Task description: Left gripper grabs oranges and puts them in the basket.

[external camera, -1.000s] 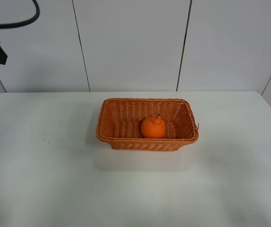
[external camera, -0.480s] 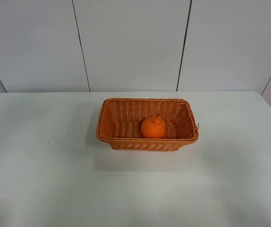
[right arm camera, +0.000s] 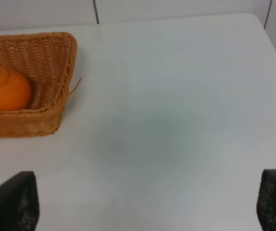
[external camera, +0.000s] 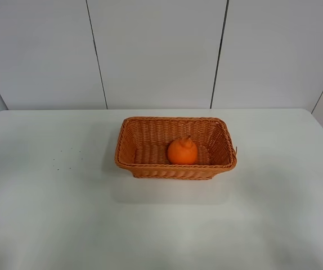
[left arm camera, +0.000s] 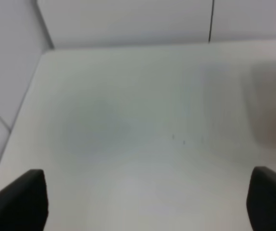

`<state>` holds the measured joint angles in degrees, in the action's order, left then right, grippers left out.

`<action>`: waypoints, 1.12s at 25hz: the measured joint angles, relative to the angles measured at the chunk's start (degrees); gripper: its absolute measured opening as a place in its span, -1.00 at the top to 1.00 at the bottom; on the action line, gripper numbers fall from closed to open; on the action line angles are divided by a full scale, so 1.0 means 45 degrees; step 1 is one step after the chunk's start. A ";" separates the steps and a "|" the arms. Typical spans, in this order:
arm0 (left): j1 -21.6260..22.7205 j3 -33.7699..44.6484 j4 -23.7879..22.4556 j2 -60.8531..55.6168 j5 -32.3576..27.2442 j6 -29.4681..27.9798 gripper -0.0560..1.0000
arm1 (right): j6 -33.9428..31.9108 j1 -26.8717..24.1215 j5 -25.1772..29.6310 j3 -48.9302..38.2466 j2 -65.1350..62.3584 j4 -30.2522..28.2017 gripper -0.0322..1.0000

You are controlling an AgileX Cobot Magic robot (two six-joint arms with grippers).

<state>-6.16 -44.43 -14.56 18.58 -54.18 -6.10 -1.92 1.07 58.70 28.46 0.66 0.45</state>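
The orange [external camera: 182, 151] sits inside the wicker basket [external camera: 129, 163] at the middle of the white table, toward the basket's front right. The right wrist view shows the orange [right arm camera: 6, 89] in the basket [right arm camera: 69, 60] too. Neither arm appears in the exterior high view. My left gripper [left arm camera: 145, 199] is open and empty over bare table on the left side, with its black fingertips [left arm camera: 18, 199] wide apart. My right gripper [right arm camera: 143, 199] is open and empty over the table to the right of the basket.
The white table [external camera: 37, 214] has a few small dark specks [external camera: 66, 157] left of the basket. A white panelled wall [external camera: 156, 50] stands behind the table's far edge.
One second ago the left arm and its black cable showed at the top left of the exterior high view; they have left that view. The orange and basket have not moved.
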 joint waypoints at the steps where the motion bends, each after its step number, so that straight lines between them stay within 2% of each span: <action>1: 0.0000 0.0000 0.0000 -0.0037 -0.0248 -0.0046 -0.87 | 0.0000 0.0000 0.0000 0.0000 0.0000 0.0000 -0.41; 6: 0.0000 0.0134 0.0594 -0.0136 -0.1354 -0.0524 -0.87 | 0.0000 0.0000 0.0000 0.0000 0.0000 0.0000 -0.41; 9: 0.0000 0.0148 0.1014 -0.0630 -0.1229 -0.0639 -0.87 | 0.0000 0.0000 0.0000 0.0000 0.0000 0.0000 -0.41; 17: 0.0000 0.0148 0.1045 -0.2739 -0.0768 -0.0663 -0.86 | 0.0000 0.0000 0.0000 0.0000 0.0000 0.0000 -0.41; 28: 0.0000 0.0308 0.1045 -0.4197 -0.1461 -0.0123 -0.86 | 0.0000 0.0000 0.0000 0.0000 0.0000 0.0000 -0.41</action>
<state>-6.16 -43.05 -9.85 -0.31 -60.75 -6.65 -1.92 1.07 58.70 28.46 0.66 0.45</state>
